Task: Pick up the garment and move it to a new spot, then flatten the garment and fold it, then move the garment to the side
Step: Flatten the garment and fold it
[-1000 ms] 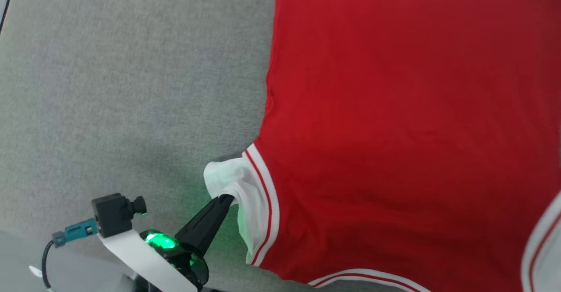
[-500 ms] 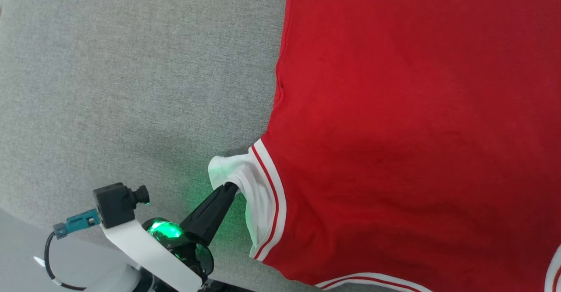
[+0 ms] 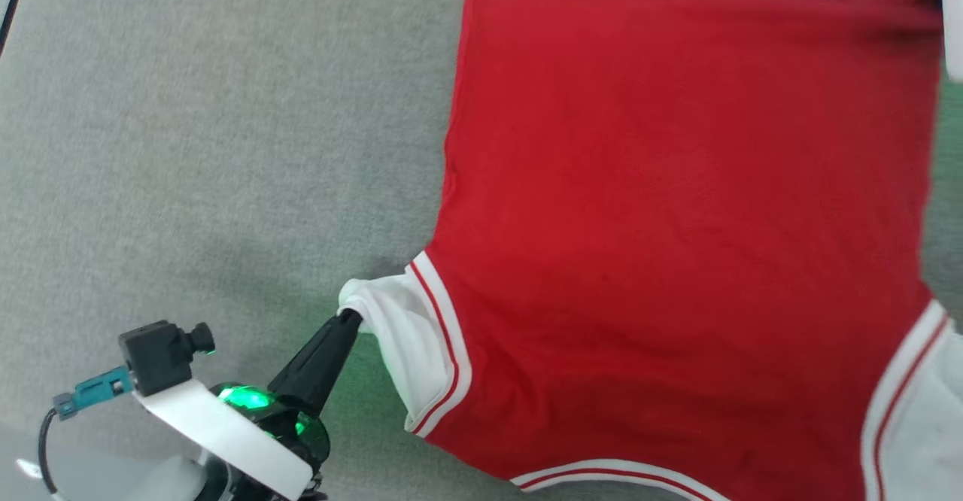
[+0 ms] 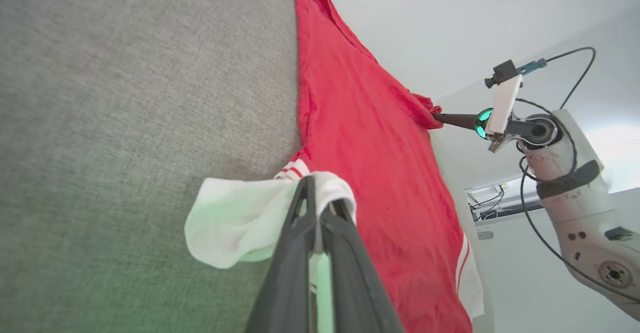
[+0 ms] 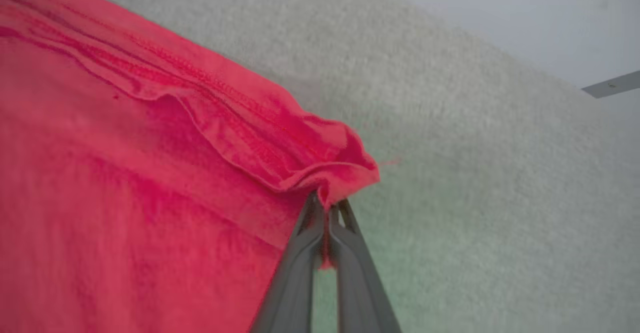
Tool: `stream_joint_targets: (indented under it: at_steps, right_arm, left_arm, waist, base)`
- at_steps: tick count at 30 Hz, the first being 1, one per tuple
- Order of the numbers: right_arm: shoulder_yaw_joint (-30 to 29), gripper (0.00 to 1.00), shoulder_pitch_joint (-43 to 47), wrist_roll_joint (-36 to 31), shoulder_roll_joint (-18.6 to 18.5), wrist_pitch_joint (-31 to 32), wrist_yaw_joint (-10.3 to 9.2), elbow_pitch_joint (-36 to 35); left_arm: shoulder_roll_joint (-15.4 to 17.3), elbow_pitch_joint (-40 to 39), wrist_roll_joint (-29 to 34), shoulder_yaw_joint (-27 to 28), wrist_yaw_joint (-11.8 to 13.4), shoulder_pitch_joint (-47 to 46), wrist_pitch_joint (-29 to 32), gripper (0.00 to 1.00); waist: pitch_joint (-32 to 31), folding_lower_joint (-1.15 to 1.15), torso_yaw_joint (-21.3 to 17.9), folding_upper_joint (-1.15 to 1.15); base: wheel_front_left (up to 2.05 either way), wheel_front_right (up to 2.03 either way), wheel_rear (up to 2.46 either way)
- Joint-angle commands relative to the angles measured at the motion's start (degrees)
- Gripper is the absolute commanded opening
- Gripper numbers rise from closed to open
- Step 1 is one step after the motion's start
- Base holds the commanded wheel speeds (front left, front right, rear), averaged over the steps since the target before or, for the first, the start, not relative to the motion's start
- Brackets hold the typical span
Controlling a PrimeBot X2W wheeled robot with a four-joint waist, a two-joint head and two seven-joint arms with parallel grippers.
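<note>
Noted: left gripper [image 3: 350, 317] fully closed, pinching the white sleeve [image 3: 399, 335] of the garment [image 3: 677, 223] close to the grey surface's [image 3: 188, 147] near edge; right gripper [image 5: 327, 204] likewise clamped tight, on a red hem corner [image 5: 345, 173]. The garment lies spread over the surface's right part, stretched between them.

The shirt [image 3: 677, 223] is plain red, its sleeve [image 3: 395, 343] white, edged with red-and-white striped trim [image 3: 444, 320]. The surface [image 3: 211, 147] under it is speckled grey. The left hand [image 3: 350, 319] is black, with a green light [image 3: 244, 398] at its base.
</note>
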Motion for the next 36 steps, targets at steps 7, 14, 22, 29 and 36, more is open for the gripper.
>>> stream_joint_targets:
  at_steps: [7, 14, 22, 29, 36]
  right_arm:
    - [1.9, 0.0, 17.5, 11.8, -9.3, 3.4, -0.06, -16.1]
    - [-4.2, 0.0, 39.3, 19.0, -14.0, 7.0, -0.06, -32.3]
    - [-15.3, 0.0, 65.2, 20.0, -7.5, 9.0, -0.06, -48.2]
    - [-17.2, 0.0, 76.0, 16.3, 0.1, 10.5, -0.06, -57.0]
    - [-18.8, 1.0, 75.1, 14.9, 2.0, 7.9, -0.06, -61.3]
  left_arm:
    - [1.3, 1.3, -0.3, 3.0, 0.1, 3.8, -0.3, 0.0]
    - [1.8, 2.6, 0.0, 6.5, 0.1, 7.7, -0.3, 0.0]
    - [0.5, 3.8, 1.5, 10.7, 0.1, 10.3, -0.3, 0.0]
    - [0.2, 3.5, 2.3, 11.0, 0.1, 10.9, -0.3, 0.0]
    - [0.3, 3.5, 2.3, 10.2, 0.1, 9.6, -0.3, 0.0]
  waist:
    - [-6.7, 0.0, -5.3, 0.0]
    - [-9.5, 0.0, -8.6, 0.0]
    - [-10.6, 0.0, -10.1, 0.0]
    - [-10.2, 0.0, -10.9, 0.0]
    - [-9.9, 0.0, -11.0, 0.0]
  base:
    - [0.0, 0.0, 0.0]
    - [0.0, 0.0, 0.0]
    - [0.0, 0.0, 0.0]
    - [0.0, 0.0, 0.0]
    - [0.0, 0.0, 0.0]
